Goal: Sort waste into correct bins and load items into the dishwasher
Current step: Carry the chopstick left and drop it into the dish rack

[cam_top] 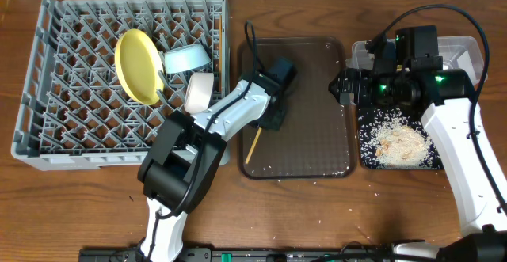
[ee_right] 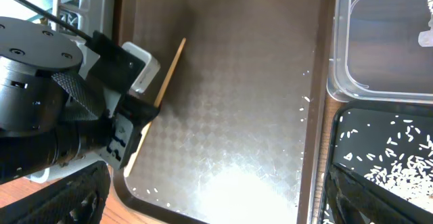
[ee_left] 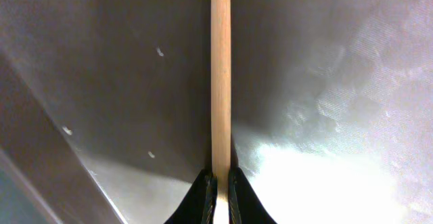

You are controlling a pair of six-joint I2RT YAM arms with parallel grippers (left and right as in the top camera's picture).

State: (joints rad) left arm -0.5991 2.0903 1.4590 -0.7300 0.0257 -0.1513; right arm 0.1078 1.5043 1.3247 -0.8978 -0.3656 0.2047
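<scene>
My left gripper (cam_top: 268,121) is shut on a thin wooden chopstick (cam_top: 253,146) low over the left side of the dark-brown serving tray (cam_top: 317,135). The left wrist view shows the chopstick (ee_left: 220,75) pinched between the jaws (ee_left: 220,183). It also shows in the right wrist view (ee_right: 169,72). My right gripper (cam_top: 342,86) is open and empty over the tray's right edge (ee_right: 216,197). The grey dish rack (cam_top: 47,119) holds the yellow plate (cam_top: 136,66), light-blue bowl (cam_top: 187,58) and a white vessel (cam_top: 199,92). Rice and crumbs (cam_top: 400,143) lie in the black tray (cam_top: 363,139). The wrapper and napkin are hidden.
The clear tub (cam_top: 467,48) stands behind the black tray, partly under my right arm. A few loose rice grains lie on the serving tray (ee_right: 306,99) and on the wooden table (cam_top: 265,238) in front.
</scene>
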